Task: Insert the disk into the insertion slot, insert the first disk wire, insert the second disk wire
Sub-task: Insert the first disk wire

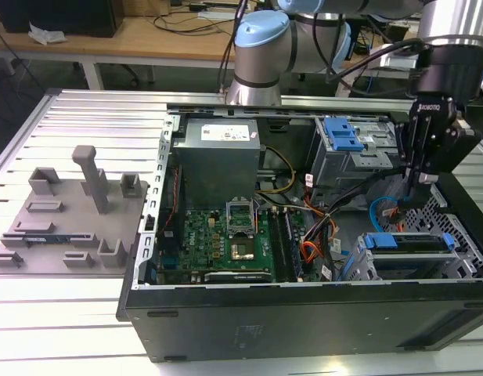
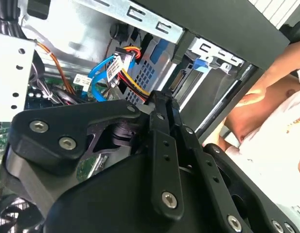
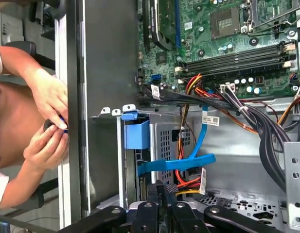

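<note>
Inside the computer case [image 1: 304, 321], gripper [image 1: 413, 194] low; fingers [image 3: 156, 193] pinched together on red-yellow-black disk wire [image 3: 189, 183], just beside insertion slot [image 1: 413, 270].

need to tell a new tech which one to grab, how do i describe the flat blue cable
Inside the open computer case, look where the gripper hangs, beside the perforated grey drive cage. The blue cable is a flat, bright ribbon; the wires next to it are thin, round and red, yellow or black.
</note>
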`<state>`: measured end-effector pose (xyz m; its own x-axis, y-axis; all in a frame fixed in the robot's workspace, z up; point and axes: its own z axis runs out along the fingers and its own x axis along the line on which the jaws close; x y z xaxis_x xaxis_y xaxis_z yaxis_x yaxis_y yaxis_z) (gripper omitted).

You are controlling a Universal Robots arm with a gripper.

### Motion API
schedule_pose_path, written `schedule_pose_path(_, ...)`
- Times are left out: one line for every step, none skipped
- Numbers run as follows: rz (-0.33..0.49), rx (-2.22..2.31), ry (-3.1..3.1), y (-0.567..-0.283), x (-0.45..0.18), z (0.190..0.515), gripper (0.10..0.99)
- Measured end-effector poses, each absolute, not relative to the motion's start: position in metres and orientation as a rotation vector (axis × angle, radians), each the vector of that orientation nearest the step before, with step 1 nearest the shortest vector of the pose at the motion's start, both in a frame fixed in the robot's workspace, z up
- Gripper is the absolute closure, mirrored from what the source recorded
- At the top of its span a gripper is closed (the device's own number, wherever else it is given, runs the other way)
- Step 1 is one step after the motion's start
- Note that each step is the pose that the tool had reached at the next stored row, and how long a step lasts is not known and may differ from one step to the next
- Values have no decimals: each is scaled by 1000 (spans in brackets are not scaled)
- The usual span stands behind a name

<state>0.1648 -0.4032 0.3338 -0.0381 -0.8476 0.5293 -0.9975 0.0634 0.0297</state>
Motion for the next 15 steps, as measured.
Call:
schedule_pose_path(487, 1842, -1946, -407, 165, 334, 922)
schedule_pose_path(477, 1849, -1953, -409, 165, 334, 922)
schedule_pose_path(469, 1855, -1958, -411, 165, 334, 922)
schedule_pose_path(456, 1864, -1966, -413, 165, 334, 922)
schedule_pose_path(441, 1874, -1977, -415, 165, 334, 922)
schedule_pose_path(428, 1884, -1986, -417, 165, 335, 922)
schedule_pose_path(420, 1889, -1992, -418, 165, 335, 922)
schedule_pose_path(413, 1893, -1996, -420, 165, 337, 922)
schedule_pose_path(410, 1896, -1998, -421, 165, 340, 922)
schedule_pose_path(406, 1898, -2000, -423, 167, 344, 922)
schedule_pose_path(404, 1899, -2002, -424, 169, 345, 922)
schedule_pose_path(394, 1903, -2009, -424, 170, 345, 922)
schedule_pose_path(387, 1907, -2015, -425, 170, 345, 922)
schedule_pose_path(373, 1915, -2024, -426, 170, 345, 922)
schedule_pose_path(362, 1922, -2031, -426, 171, 345, 922)
